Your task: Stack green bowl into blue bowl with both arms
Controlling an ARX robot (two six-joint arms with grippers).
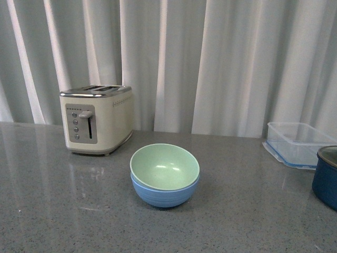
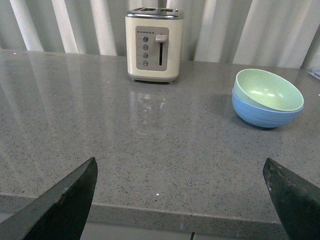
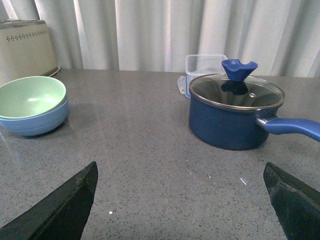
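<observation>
The glossy mint-green round bowl (image 1: 165, 166) is already sitting nested in the sky-blue ridged bowl (image 1: 164, 194) mid-tabletop (image 1: 52, 211), so both tools, left (image 2: 182, 197) and right (image 3: 182, 200), are hanging released and should be staying clear.

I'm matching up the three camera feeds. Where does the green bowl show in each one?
Front view: green bowl low centre, nested in the blue bowl.
Left wrist view: right side, upper half.
Right wrist view: left edge, mid-height.
Shared landmark: the cream toaster, beside the bowls in all three.
</observation>
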